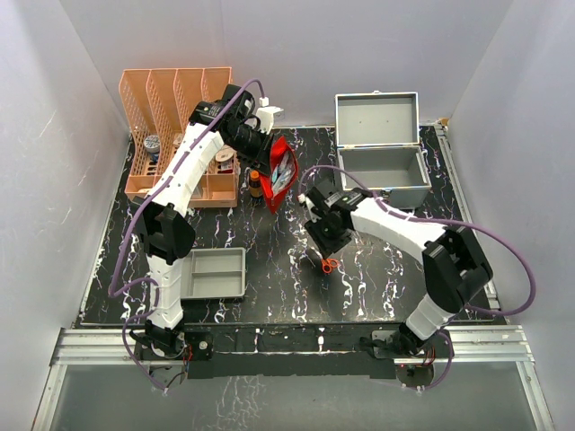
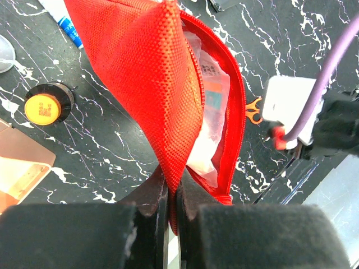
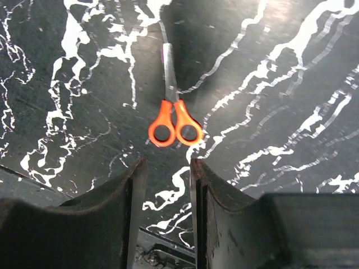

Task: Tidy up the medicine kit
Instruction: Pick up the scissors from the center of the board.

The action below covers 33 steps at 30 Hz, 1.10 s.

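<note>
Left gripper [image 2: 170,193] clamped on red pouch [image 2: 134,73]; right gripper [image 3: 166,174] part-open above scissors [image 3: 174,120]; medicine kit [image 1: 382,153] at upper right of centre.

Top view, left to right: an orange divider rack [image 1: 175,135] stands at upper left, with a shallow grey tray [image 1: 216,272] below it on the black marbled table [image 1: 287,292]. The left gripper's jaws are pressed together on the pouch's fabric edge, and the pouch gapes open, with packets visible inside. A yellow-capped bottle [image 2: 47,106] stands just beside it. At centre, the right gripper's jaws stand partly apart with nothing between them; the orange-handled scissors lie flat on the table just beyond the fingertips. The medicine kit sits at the table's far edge with its lid raised upright.
</note>
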Each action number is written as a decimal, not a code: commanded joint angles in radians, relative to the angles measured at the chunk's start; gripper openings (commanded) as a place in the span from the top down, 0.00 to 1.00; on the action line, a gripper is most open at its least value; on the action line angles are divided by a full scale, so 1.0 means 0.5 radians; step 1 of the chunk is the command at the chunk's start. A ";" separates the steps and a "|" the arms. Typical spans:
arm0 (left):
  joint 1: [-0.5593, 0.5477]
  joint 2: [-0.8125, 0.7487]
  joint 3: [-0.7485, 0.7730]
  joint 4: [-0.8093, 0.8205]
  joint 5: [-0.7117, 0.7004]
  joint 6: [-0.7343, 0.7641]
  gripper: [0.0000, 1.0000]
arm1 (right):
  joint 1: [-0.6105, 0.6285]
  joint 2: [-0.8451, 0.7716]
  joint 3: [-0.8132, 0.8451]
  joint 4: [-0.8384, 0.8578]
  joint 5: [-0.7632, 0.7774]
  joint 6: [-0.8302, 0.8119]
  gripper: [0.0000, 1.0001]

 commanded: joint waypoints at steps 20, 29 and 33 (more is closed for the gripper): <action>-0.006 -0.103 0.043 -0.055 0.044 0.000 1.00 | 0.217 0.181 -0.114 0.246 0.195 -0.117 0.70; -0.006 -0.098 0.047 -0.055 0.044 0.003 1.00 | 0.215 0.186 -0.195 0.285 0.208 -0.111 0.72; -0.006 -0.099 0.046 -0.056 0.044 0.003 1.00 | 0.209 0.196 -0.216 0.303 0.233 -0.105 0.72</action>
